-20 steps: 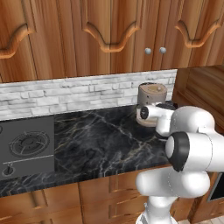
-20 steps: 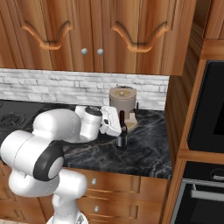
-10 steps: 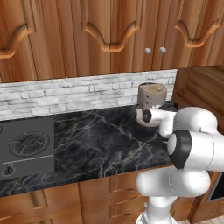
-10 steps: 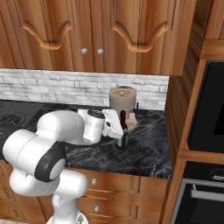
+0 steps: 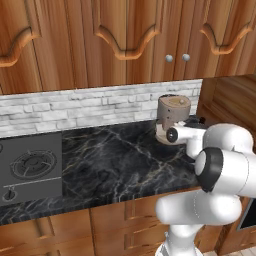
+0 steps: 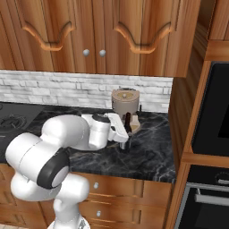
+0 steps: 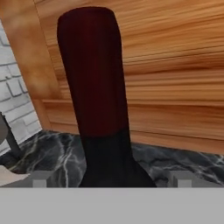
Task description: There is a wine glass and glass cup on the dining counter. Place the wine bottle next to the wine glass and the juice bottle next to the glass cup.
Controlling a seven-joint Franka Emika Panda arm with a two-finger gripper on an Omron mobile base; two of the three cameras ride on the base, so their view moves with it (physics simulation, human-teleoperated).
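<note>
I hold my gripper level with its fingers spread either side of the upright wine bottle, lined up to pinch its body.

Upright dark wine bottle on counter

Even, bright rendered lighting throughout, no glare. Soft shadows lie on the counter. Hand view is coarse and blurred up close.
</note>
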